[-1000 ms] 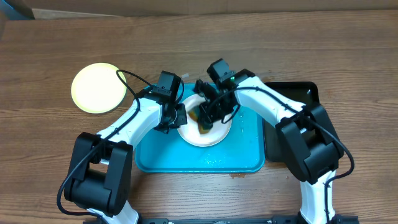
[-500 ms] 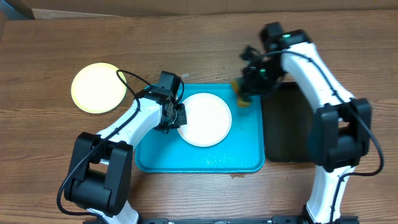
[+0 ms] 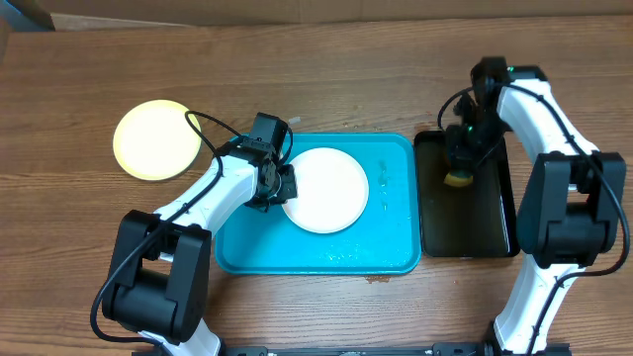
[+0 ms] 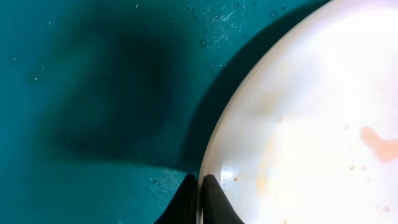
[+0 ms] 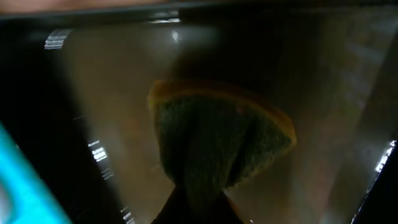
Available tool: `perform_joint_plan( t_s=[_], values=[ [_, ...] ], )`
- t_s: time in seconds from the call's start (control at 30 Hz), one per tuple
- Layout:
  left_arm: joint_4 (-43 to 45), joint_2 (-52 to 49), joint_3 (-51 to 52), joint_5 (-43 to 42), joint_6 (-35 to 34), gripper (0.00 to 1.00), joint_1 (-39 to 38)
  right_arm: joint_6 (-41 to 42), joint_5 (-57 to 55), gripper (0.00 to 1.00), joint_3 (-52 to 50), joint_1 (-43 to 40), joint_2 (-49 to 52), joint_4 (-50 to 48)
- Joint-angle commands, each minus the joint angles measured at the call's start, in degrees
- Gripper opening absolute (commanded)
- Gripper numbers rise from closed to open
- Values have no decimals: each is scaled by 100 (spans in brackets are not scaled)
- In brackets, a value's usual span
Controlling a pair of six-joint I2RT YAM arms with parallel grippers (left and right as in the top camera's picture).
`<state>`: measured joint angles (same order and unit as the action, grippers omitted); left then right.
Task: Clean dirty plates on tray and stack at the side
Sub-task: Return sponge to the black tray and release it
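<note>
We see the blue tray in the middle of the frame, on the brown wood surface. A white plate lies in the upper middle of the tray. The left end effector is at the plate's left edge, and it is pinched tight on the rim. One tip is on top and one is below. Up close the plate has a small orange smear and some tiny dots. There is a dark shadow on the tray beside it.

A yellow-green plate sits in the upper left of the frame, off the tray but close to it.

On the right side there is a black tray, just beside the blue one. The right end effector is over it, squeezing a sponge – green with a yellow edge. We cannot tell if the sponge touches the black tray.
</note>
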<state>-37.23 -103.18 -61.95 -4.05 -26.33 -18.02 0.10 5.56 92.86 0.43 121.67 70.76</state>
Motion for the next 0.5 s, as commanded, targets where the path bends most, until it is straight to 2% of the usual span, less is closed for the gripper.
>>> perform_joint_plan(
  t_s=[0.0, 0.13, 0.47],
  values=[
    [4, -66, 72, 0, 105, 8, -37, 122, -380, 23, -223, 28, -229, -219],
    [4, -66, 72, 0, 105, 11, -37, 122, -382, 56, -199, 24, -232, -302],
    [35, -66, 72, -2, 105, 12, -39, 201, -140, 55, 374, 188, -236, -17]
  ],
)
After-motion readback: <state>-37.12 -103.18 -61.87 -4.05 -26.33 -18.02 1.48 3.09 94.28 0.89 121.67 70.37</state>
